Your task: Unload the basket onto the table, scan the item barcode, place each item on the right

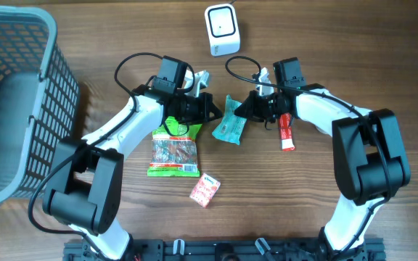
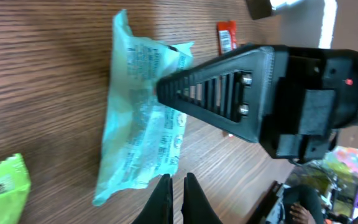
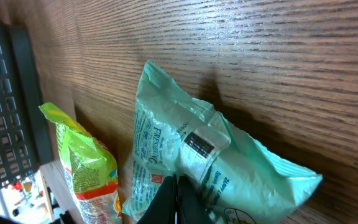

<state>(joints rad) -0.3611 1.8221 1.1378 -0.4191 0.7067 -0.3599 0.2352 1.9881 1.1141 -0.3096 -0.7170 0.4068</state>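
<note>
left gripper (image 2: 177, 198): fingers together, just beside the teal snack packet (image 1: 229, 125), holding nothing.
right gripper (image 3: 175, 200): fingers together, tip on the packet; can't tell if film is pinched.
packet: lying on the table (image 1: 354, 43), between both grippers.
scanner (image 1: 222, 29): white, well apart from the packet.

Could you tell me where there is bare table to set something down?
Free: top right, between the scanner and the right arm; bottom centre, between the pink packet and that arm's base. Crowded: the middle, where the left gripper and right gripper meet at the teal packet, by the green bag.
</note>
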